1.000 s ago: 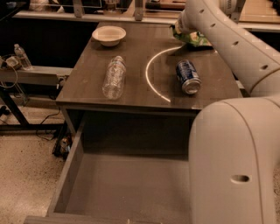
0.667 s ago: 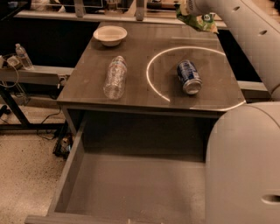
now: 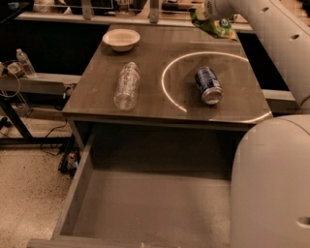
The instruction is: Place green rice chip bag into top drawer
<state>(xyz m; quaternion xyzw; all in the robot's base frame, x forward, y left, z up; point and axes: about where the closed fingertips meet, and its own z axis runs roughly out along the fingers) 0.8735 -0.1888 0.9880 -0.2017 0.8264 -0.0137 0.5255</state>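
Landmark: blue soda can (image 3: 208,85), lying on its side on the worktop (image 3: 145,104), inside a bright white ring (image 3: 167,92).
Clear plastic bottle (image 3: 127,85): lying on its side, left of the can, outside the ring.
White bowl (image 3: 121,38): upright, behind and well left of the can.
Small bottle (image 3: 24,63): upright, far left of the can, off the worktop.
Floor (image 3: 24,203): speckled, below and left of the can.
Tool (image 3: 206,14): behind the can, at the worktop's back edge.
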